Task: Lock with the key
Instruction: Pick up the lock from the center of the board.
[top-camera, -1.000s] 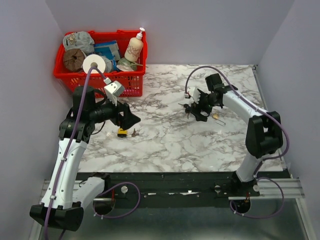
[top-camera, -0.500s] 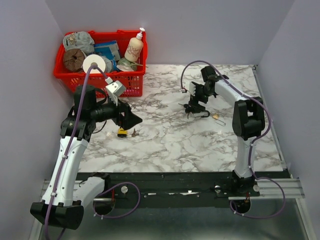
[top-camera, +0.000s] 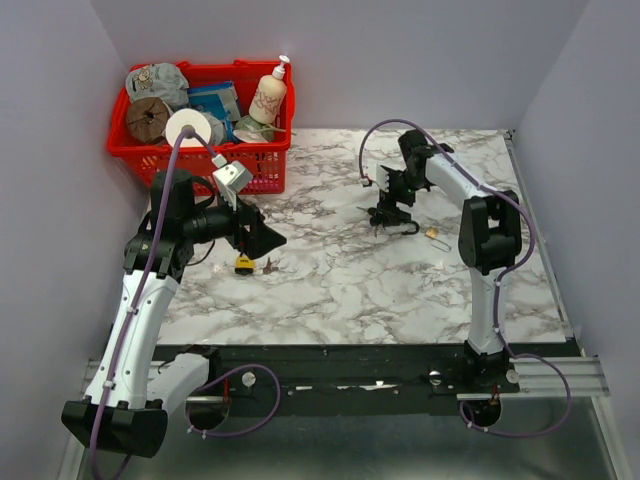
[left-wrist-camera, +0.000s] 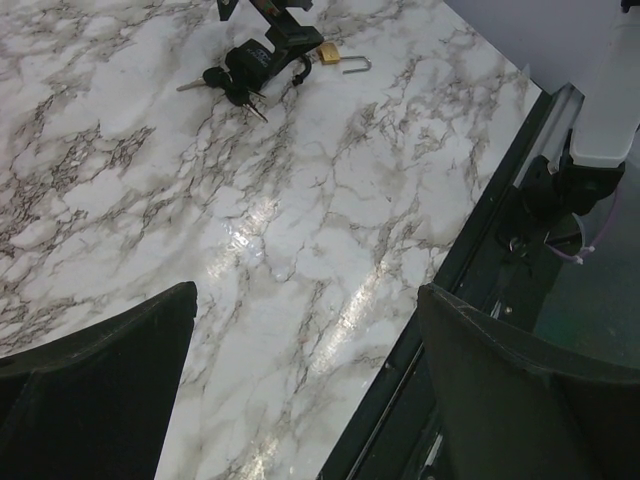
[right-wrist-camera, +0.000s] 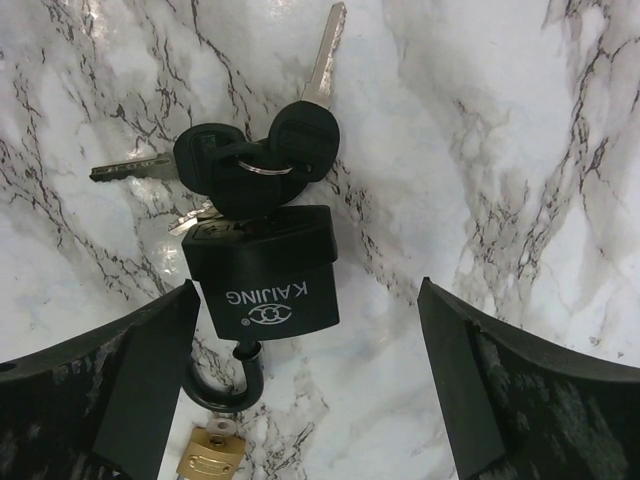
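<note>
While both my pairs of jaws stand wide with nothing in them, the job sits squarely under my right gripper (right-wrist-camera: 308, 330). The black padlock (right-wrist-camera: 265, 272) lies flat on the marble table (right-wrist-camera: 520, 150), directly below that wrist and between the two fingers, closer to the left-hand one in the wrist view. Its long axis, from key bunch (right-wrist-camera: 255, 160) to shackle (right-wrist-camera: 220, 385), runs across my closing line with a slight tilt, so the jaws would shut on the lock's flanks. One black key head sits against the keyway end of the body but, I judge, is not seated in it. The others fan away from it — one blade (right-wrist-camera: 325, 55) pointing away from the body, another (right-wrist-camera: 130, 168) off to the side. The shackle looks hooked open, though I cannot tell for sure.

Just beyond the shackle lies a small brass padlock (right-wrist-camera: 212, 455), near enough to get nudged. My left gripper (left-wrist-camera: 308, 300) hangs well apart on the other side of the table, over a little yellow lock (top-camera: 243, 264), so the right arm is plainly nearer. The black padlock is well clear of the table's edges and the red basket (top-camera: 205, 160) — marble is open around it except on the brass side.
</note>
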